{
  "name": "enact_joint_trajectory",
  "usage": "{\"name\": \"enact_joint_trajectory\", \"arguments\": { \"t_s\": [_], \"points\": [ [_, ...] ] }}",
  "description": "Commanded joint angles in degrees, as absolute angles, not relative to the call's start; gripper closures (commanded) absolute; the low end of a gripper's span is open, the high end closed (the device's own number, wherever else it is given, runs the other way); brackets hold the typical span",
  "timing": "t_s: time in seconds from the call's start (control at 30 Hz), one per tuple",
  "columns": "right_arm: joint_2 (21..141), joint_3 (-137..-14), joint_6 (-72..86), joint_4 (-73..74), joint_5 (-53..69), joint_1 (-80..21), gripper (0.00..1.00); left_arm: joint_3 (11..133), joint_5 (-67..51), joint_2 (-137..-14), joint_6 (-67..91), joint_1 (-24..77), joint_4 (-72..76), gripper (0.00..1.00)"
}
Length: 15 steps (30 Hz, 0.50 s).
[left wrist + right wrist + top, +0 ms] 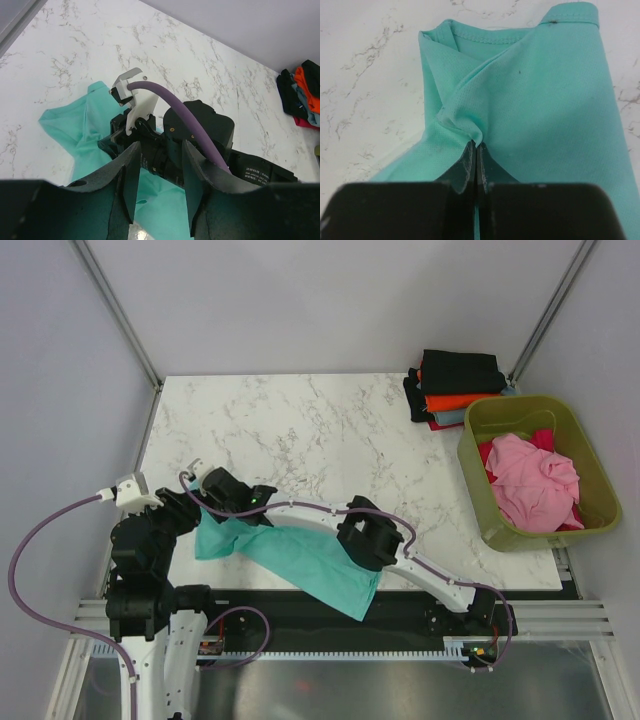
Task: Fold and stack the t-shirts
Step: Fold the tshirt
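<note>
A teal t-shirt [300, 560] lies crumpled on the near left of the marble table [330, 440]. My right arm reaches across it to its left end. There my right gripper [212, 502] is shut on a pinched fold of the teal t-shirt [530, 90], and the cloth puckers at my right gripper's [476, 147] tips. My left gripper [180, 508] hovers just to the left of it. In the left wrist view my left gripper [161, 145] stands open and empty above the teal t-shirt [70, 125]. A stack of folded t-shirts [455, 385], black on top, then orange, sits at the back right.
An olive-green tub [592, 465] stands at the right edge, holding a pink t-shirt [530, 480] and red cloth. The right arm's wrist and purple cable [170, 105] cross right in front of my left fingers. Grey walls close in the table on three sides.
</note>
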<state>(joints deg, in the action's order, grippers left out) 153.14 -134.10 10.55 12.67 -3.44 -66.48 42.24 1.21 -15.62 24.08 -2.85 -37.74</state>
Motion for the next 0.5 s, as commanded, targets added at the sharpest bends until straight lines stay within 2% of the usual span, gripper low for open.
{"name": "enact_joint_trajectory", "arguments": {
  "t_s": [0.0,0.27,0.47],
  "points": [
    [146.7,-133.33,7.39,9.85,-6.5,-65.92,1.0,42.28,0.26,-15.38,22.76,-3.08,-36.74,0.54],
    [143.62,-133.68,5.98,8.97,-6.15,-62.76,1.0,42.28,0.26,-15.55,22.85,-3.16,-36.65,0.54],
    [143.43,-135.35,4.04,7.91,-7.82,-60.47,0.96,42.28,0.26,-15.64,22.76,-3.34,-36.65,0.54]
  ]
}}
